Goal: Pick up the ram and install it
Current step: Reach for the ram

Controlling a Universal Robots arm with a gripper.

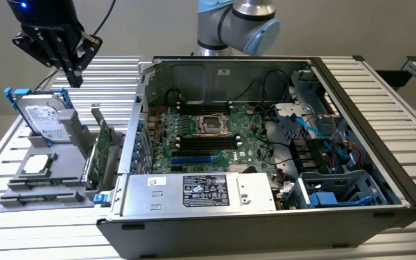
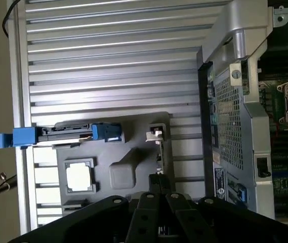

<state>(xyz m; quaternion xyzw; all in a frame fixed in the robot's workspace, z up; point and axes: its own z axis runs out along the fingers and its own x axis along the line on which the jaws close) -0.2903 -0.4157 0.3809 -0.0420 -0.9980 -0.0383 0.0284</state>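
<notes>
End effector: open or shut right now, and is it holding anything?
End effector: shut, nothing seen in its grip; it hangs above the grey parts holder.

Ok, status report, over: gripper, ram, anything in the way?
Gripper above the grey holder, jaws shut, empty. Ram on edge in it, untouched. Taller bracket card close beside it.

The gray tray point(image 2: 138, 152) sits on a table point(image 2: 108, 61) of silver slats. On the tray are a shiny square chip point(image 2: 79, 177) and a drive point(image 2: 65, 132) (blue at both ends). The computer case point(image 2: 230, 126) is just beside the tray. The black gripper point(image 2: 157, 185) hangs over the tray, pinched together.
</notes>
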